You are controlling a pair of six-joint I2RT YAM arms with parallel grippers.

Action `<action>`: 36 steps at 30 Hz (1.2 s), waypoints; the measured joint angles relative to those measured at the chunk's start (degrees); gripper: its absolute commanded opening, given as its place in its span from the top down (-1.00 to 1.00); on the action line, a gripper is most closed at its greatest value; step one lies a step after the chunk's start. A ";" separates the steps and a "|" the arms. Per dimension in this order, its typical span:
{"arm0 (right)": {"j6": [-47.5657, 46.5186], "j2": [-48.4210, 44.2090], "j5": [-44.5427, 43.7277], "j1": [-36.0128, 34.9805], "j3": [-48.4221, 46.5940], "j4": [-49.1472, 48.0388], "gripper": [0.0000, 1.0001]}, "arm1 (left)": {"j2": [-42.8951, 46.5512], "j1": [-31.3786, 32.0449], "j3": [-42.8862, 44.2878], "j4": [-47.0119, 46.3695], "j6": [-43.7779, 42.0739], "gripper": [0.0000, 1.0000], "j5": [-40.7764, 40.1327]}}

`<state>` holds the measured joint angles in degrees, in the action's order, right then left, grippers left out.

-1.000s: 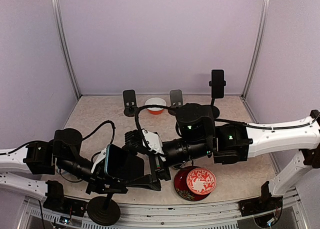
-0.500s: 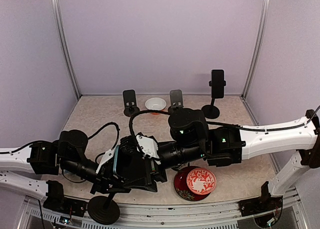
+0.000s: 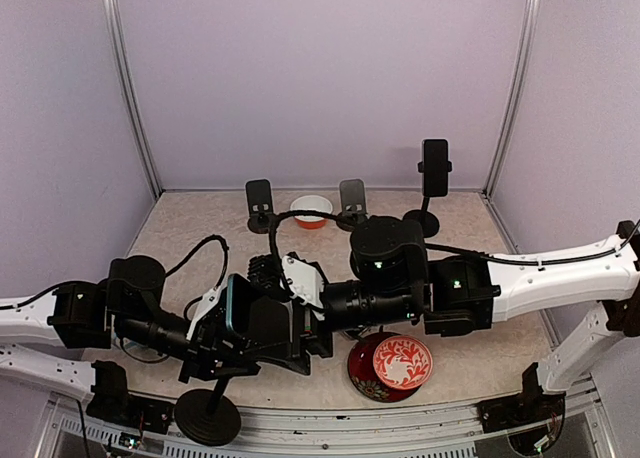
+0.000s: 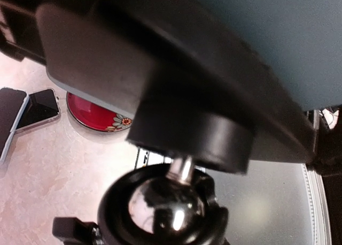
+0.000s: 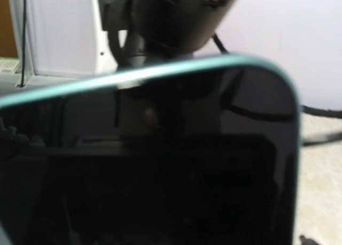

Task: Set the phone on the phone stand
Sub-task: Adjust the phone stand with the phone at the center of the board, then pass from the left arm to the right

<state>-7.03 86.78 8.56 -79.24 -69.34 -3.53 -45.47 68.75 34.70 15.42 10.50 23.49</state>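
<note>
At near-left worktop point(image 3: 200, 228) edge, left fingers point(image 3: 218, 323) apparently pinched phone point(image 3: 240, 306), roughly upright, above phone stand point(image 3: 207, 420); right fingers point(image 3: 285, 328) wide.

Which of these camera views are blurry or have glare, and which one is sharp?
Top external: sharp, evenly lit. Left wrist: the phone stand fills the frame out of focus, with glints on its chrome ball; the red plate behind is clearer. Right wrist: the phone is too close, soft, its dark screen mirroring reflections.

Left tool point(image 3: 233, 325) and right tool point(image 3: 295, 328) tips hidden where they overlap; phone point(image 5: 160, 175) before right tool blurred, cropped below.
</note>
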 measured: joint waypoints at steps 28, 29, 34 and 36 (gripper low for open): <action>15.08 -2.25 0.26 3.63 3.87 -3.58 -1.00 | 0.22 -0.59 0.07 -2.56 1.99 1.00 -3.67; 15.96 -2.25 0.22 3.63 3.76 -3.45 -1.00 | 0.22 -0.59 0.07 -2.58 2.01 1.00 -3.69; 18.47 -2.27 0.35 3.74 3.54 -3.72 -1.00 | 0.22 -0.59 0.39 -2.64 2.12 1.00 -3.69; 18.73 -2.51 0.70 3.85 3.78 -4.13 -1.00 | 0.28 -0.59 0.42 -2.93 2.12 1.00 -3.69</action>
<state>11.70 84.27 9.26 -75.40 -65.56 -7.66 -45.19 68.16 35.11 12.49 12.62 19.79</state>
